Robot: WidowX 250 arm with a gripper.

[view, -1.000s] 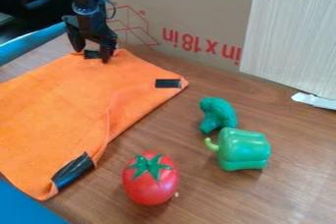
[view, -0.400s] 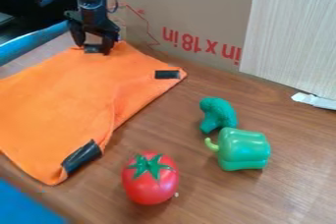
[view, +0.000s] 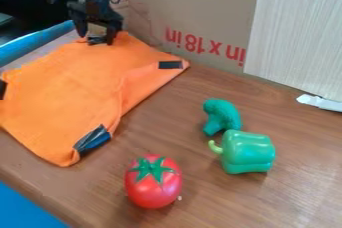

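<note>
Claw: the black claw (view: 97,40) was seen at the far left, low over the far corner of the orange cloth (view: 67,87); it was set wide, fingers apart, and whether any fabric was pinched could not be told.
Cloth: it was spread over the left part of the wooden counter (view: 200,167), with a long crease toward its right side.
Black patches: dark strips were seen at the cloth's far corner, right corner, near corner and left edge.
Tomato: a red tomato (view: 153,184) with a green top was placed near the middle of the near side, to the right of the cloth's near corner.
Pepper: a green pepper (view: 248,154) was laid to the right of the tomato and farther back, its stem pointed left.
Curved piece: a darker green curved piece (view: 222,116) was set just beyond the pepper.
Backdrop: the far side was lined by a cardboard sheet (view: 194,2) with red print and, at right, a pale panel (view: 297,37).
</note>
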